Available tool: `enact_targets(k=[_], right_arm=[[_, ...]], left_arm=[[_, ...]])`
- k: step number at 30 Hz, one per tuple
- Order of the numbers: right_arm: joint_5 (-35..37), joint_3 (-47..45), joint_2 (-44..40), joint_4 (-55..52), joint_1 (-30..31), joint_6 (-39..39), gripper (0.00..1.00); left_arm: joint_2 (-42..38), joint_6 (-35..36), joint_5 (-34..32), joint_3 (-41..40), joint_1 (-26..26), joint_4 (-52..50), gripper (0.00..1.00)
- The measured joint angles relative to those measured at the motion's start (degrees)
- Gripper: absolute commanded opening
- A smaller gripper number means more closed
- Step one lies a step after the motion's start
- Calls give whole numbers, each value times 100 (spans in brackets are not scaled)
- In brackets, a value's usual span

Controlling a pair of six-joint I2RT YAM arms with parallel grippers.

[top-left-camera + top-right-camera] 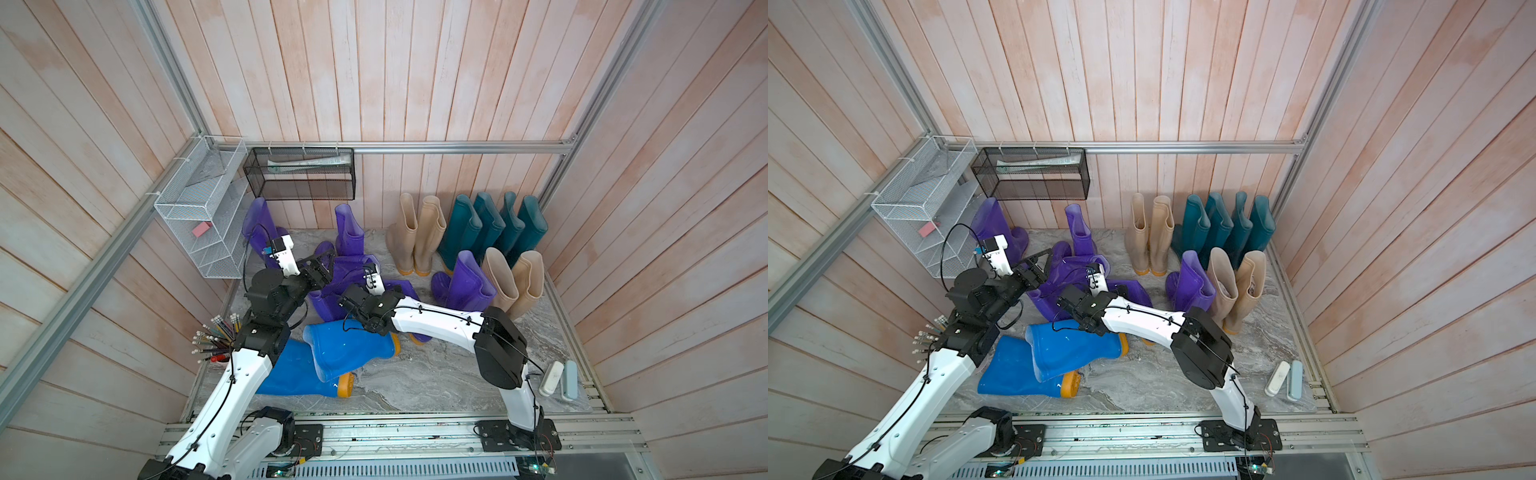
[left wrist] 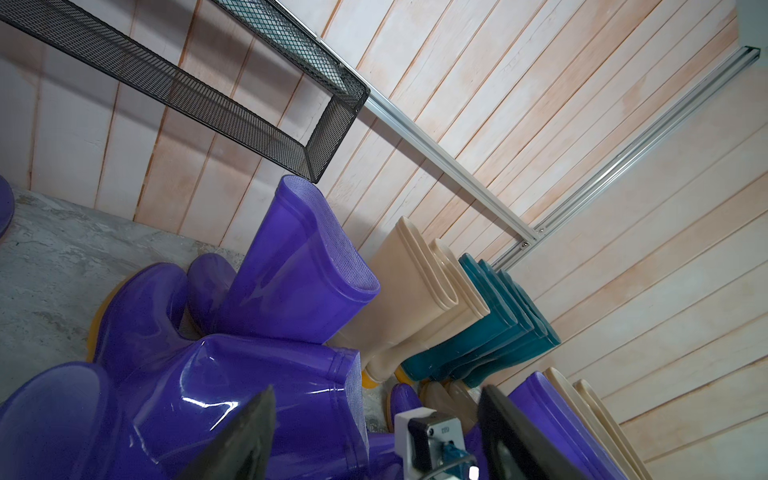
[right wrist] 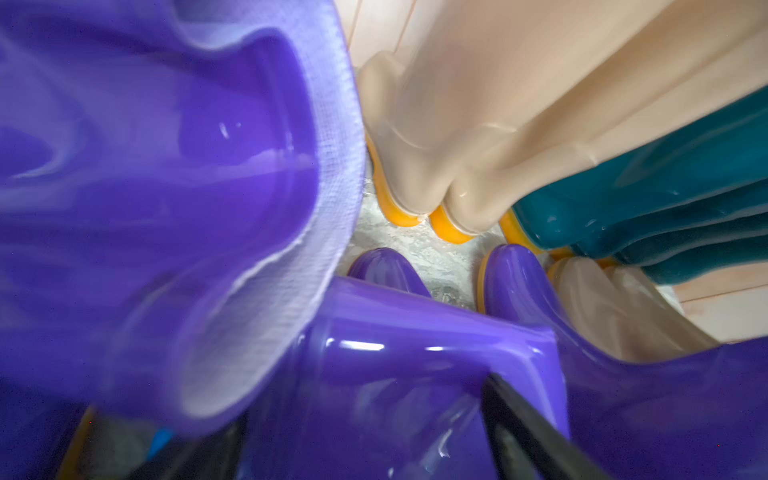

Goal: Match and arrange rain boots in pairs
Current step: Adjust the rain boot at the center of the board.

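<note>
Purple boots [image 1: 353,276] were seen heaped on their sides at the middle of the marbled floor [image 1: 415,386], and both grippers were poised at that heap. The left gripper [image 1: 324,266] was held with its jaws spread and nothing between them. The right gripper [image 3: 361,399] was set with its fingers apart on either side of the shaft of one lying purple boot [image 3: 395,353]; whether that shaft was being pinched could not be told.

Two upright purple boots [image 1: 349,228] were stood near the back wall, under the black mesh basket [image 1: 299,174]. A beige pair [image 1: 415,237] and four teal boots [image 1: 490,228] were lined up upright along the back, towards the right corner. Just in front of the teal row, a single purple boot [image 1: 469,282] was stood beside a second beige pair [image 1: 515,282]. Two blue boots [image 1: 349,347] were left lying at the front left, one overlapping the other, partly hidden by the left arm.
</note>
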Motion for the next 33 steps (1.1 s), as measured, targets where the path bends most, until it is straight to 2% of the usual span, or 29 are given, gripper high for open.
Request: enact_targets(k=[3, 9, 17, 24, 28, 33], right_arm=[[92, -271, -118, 83, 0, -44, 34], [166, -1029, -852, 223, -24, -251, 0], [-133, -1547, -2059, 776, -162, -597, 0], [-426, -1572, -2400, 855, -227, -831, 0], [-1156, -1572, -2730, 758, -407, -984, 0], [-2389, -1766, -3630, 686, -1176, -1038, 0]], left_arm=[[-20, 0, 0, -9, 0, 2, 79], [-28, 0, 20, -11, 0, 22, 79], [-31, 4, 20, -11, 0, 44, 78], [-28, 4, 101, -11, 0, 48, 78], [-28, 4, 262, -11, 0, 109, 78], [37, 2, 511, -11, 0, 190, 78]])
